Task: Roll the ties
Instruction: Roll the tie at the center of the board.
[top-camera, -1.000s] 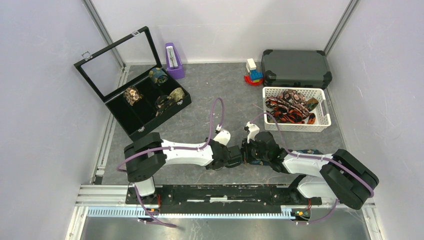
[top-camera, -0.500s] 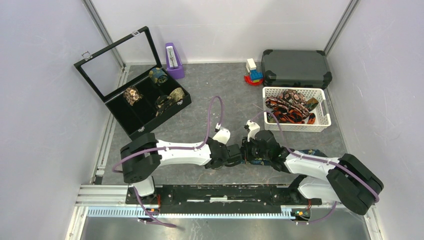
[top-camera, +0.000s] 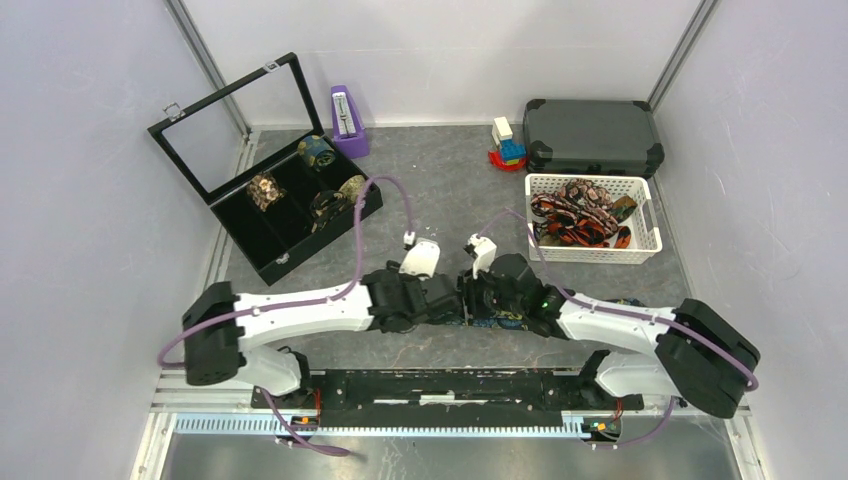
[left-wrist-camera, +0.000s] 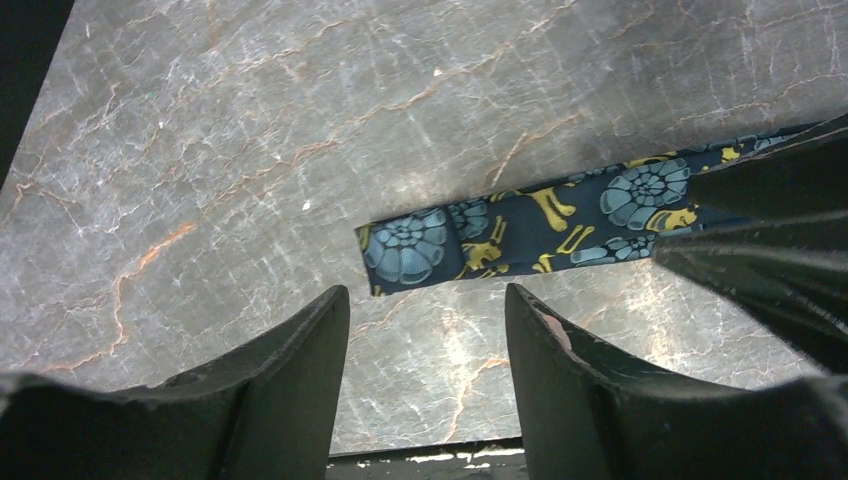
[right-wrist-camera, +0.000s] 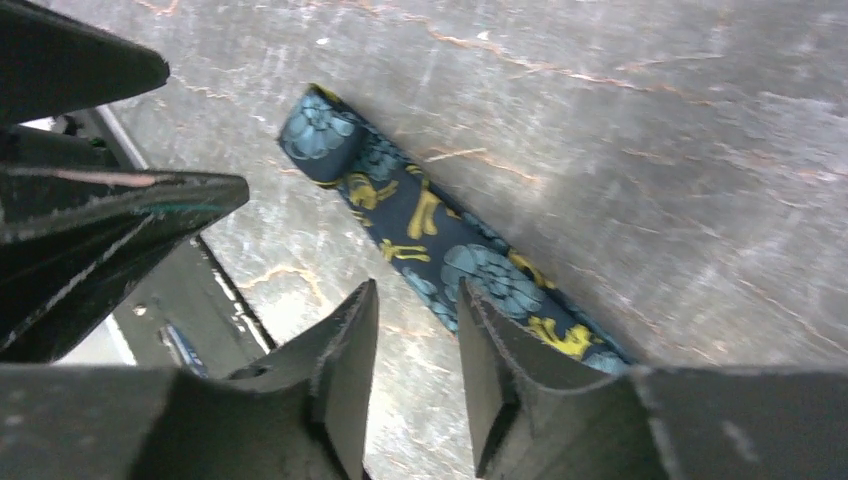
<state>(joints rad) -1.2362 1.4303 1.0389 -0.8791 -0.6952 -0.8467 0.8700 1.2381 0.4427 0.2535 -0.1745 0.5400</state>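
The grey marbled counter fills the floor of the white-walled cell. The two white arms lie low across it from their bases at 6 o'clock, the left arm and the right arm reaching inward so that their wrists meet just on the 6 o'clock side of the middle. At 10 o'clock stands an open black display case, its glass lid raised, with four rolled ties in its compartments. A dark hard-shell case lies shut at 1 o'clock, and directly on its 6 o'clock side sits a white slatted basket holding a heap of loose red-orange and brown ties. A purple metronome stands at 11 o'clock, and a small stack of toy blocks sits at 12 o'clock, just beside the hard-shell case. The navy tie, with blue flowers and gold marks, lies as a flat strip on the counter under the two wrists. In the left wrist view its free end lies just beyond the fingertips toward 12 o'clock. The left claw is released, its fingers spread with bare counter between them. The right claw is also released, with a narrower gap and nothing between its fingers; the strip runs past its tips from 11 o'clock to 4 o'clock.
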